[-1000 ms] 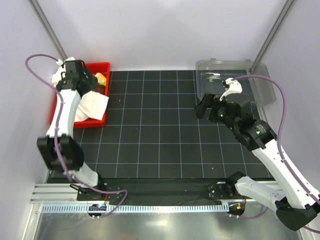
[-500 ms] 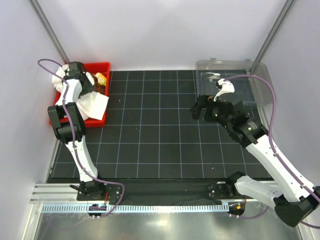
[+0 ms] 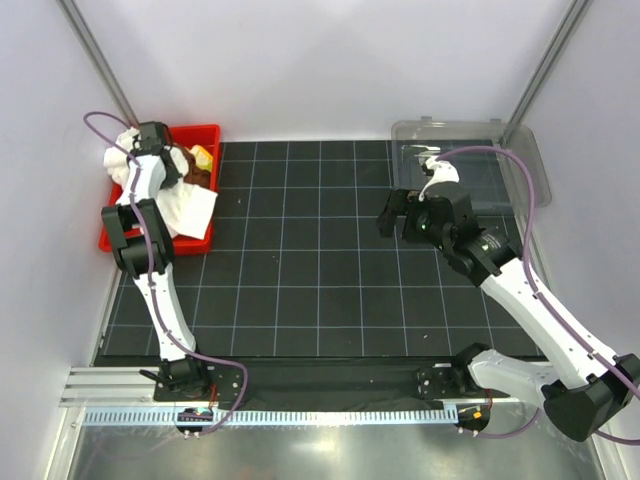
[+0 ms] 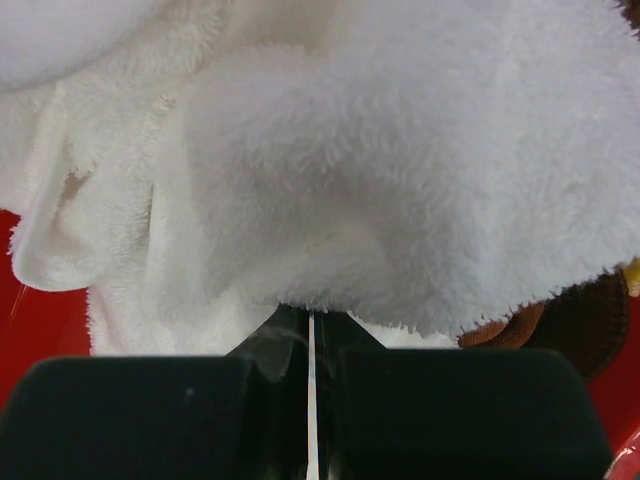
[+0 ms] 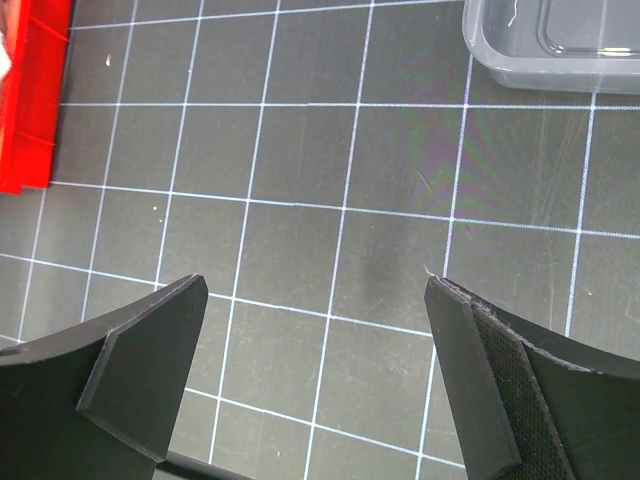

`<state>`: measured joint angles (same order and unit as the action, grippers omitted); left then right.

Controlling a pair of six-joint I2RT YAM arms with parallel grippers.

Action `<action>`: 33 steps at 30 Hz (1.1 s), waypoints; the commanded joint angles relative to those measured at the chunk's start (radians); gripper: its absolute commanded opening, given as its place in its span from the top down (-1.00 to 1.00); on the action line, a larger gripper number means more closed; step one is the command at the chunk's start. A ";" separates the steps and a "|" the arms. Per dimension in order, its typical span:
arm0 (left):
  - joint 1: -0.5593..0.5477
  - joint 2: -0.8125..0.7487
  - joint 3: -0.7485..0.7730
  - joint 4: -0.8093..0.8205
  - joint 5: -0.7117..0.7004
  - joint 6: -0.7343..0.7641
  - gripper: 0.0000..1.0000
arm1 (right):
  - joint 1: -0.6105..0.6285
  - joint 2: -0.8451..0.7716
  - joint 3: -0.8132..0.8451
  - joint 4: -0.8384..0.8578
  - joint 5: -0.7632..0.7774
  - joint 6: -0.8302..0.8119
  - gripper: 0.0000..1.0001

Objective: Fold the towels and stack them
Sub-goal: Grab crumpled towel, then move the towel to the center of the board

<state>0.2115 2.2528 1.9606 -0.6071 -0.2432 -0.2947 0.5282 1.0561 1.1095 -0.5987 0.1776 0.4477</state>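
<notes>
Filling the left wrist view, the fluffy white towel in the red bin at the worktop's far left corner buries the tips of the left gripper, which are pressed together; whether cloth is caught is unclear. A brown towel peeks out. The right gripper hangs spread wide.

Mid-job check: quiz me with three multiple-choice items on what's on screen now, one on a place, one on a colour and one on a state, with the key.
1. Where is the white towel?
A. in the red bin
B. in the clear tub
C. spread on the mat

2. What colour is the towel peeking out under it, at right in the left wrist view?
A. blue
B. brown
C. green

3. The right claw is:
A. open, empty
B. shut on a towel
C. shut, empty

Key:
1 A: it lies heaped in the bin, with part draped over the right rim.
2 B: a dark brown edge shows beneath the white pile.
3 A: its fingers stand wide apart with nothing between them.
</notes>
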 commanded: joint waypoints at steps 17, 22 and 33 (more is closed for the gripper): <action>-0.368 -0.547 0.359 -0.068 0.292 0.094 1.00 | 0.003 -0.036 0.033 0.045 0.036 0.065 -0.99; -0.494 -0.662 0.309 0.053 0.554 -0.137 0.99 | 0.001 -0.054 0.075 0.033 0.042 0.080 -0.99; -0.630 -0.855 -0.670 0.245 0.618 -0.438 1.00 | 0.003 -0.137 0.021 -0.111 0.100 0.097 -0.99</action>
<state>-0.3985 1.3338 1.5604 -0.3248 0.3759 -0.6479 0.5282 0.9298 1.1645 -0.6628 0.2409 0.5198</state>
